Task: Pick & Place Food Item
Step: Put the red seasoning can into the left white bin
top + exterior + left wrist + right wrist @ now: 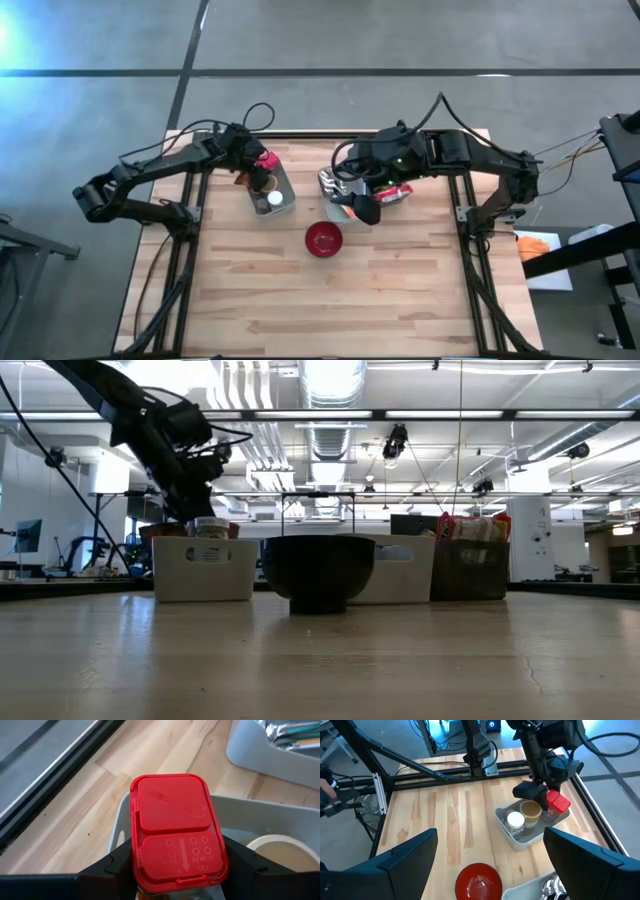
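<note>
Item: red-capped shaker jar [176, 830], standing in the left grey bin [275, 195] on the tabletop [400, 290], clamped by the left end effector [258, 165].
Detail: hard plastic flip cap, rigid and smooth, likely light; best taken by the flat sides below the cap, where the dark fingers [112, 867] already sit, since the hinged lid could pop or slip. Brown-lidded [530, 810] and white-lidded [515, 820] jars stand close beside it. Red bowl [323, 239] mid-tabletop, apart. Right end effector [362, 207] hovers wide open, empty, above the second bin [335, 190].
</note>
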You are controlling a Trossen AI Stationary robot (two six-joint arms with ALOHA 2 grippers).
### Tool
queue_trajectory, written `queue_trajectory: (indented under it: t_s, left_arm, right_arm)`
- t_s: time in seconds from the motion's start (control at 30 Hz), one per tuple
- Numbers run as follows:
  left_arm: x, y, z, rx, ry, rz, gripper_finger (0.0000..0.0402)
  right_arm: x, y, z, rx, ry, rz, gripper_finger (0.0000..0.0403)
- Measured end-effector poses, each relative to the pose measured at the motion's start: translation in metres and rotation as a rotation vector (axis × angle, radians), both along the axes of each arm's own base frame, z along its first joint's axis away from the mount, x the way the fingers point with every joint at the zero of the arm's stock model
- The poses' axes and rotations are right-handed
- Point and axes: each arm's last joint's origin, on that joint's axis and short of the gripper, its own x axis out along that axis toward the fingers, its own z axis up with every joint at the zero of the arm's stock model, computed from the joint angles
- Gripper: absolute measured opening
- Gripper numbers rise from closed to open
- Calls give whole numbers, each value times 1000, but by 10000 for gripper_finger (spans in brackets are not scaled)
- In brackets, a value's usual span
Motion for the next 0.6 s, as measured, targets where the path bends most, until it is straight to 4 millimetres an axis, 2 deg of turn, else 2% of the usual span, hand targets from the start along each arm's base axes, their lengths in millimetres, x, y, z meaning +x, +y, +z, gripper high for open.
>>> queue_trajectory:
  t_s: [0.27, 0.6]
  left_arm:
    - [-4, 6, -2, 0, 3, -11, 204]
    - [2, 16, -17, -48, 2, -39, 204]
  right_arm:
    - [0, -1, 0, -5, 0, 1, 362]
    - [0, -2, 0, -8, 0, 1, 362]
